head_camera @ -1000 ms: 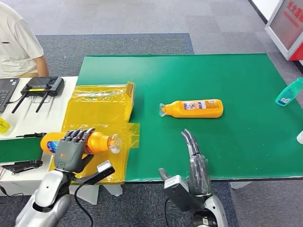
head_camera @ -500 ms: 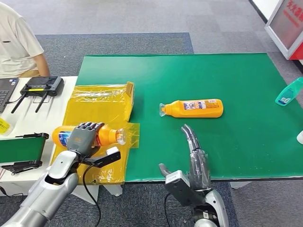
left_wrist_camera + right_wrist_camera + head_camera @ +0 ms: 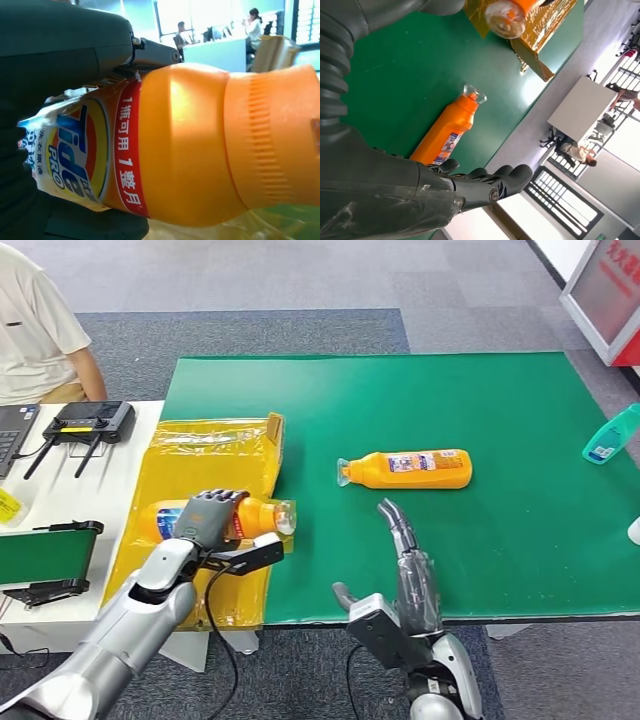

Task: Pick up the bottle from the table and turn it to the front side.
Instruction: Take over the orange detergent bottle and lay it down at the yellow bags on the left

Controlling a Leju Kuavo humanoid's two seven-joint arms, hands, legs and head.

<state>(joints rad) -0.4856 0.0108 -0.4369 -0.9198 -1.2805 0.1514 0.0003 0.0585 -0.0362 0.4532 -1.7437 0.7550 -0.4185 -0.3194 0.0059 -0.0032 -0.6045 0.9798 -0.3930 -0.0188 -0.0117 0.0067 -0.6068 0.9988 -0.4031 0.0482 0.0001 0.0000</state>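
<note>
My left hand (image 3: 205, 519) grips an orange Tide bottle (image 3: 256, 517) sideways over the yellow-wrapped box (image 3: 211, 455), cap pointing right toward the green table. In the left wrist view the same bottle (image 3: 181, 145) shows its label and orange neck, with my dark fingers (image 3: 68, 45) curled around it. A second orange bottle (image 3: 407, 469) lies on its side mid-table, clear cap to the left; it appears in the right wrist view too (image 3: 446, 130). My right hand (image 3: 407, 560) hovers open at the table's near edge, just in front of that lying bottle, fingers straight and holding nothing (image 3: 486, 182).
The green table (image 3: 483, 390) stretches to the right, with a teal bottle (image 3: 610, 436) at its far right edge. A white side table on the left carries a black controller (image 3: 89, 424) and a laptop. A person in a white shirt (image 3: 38, 330) sits at the far left.
My left hand has carried the gripped bottle rightward over the yellow box toward the green table. The right hand has barely shifted.
</note>
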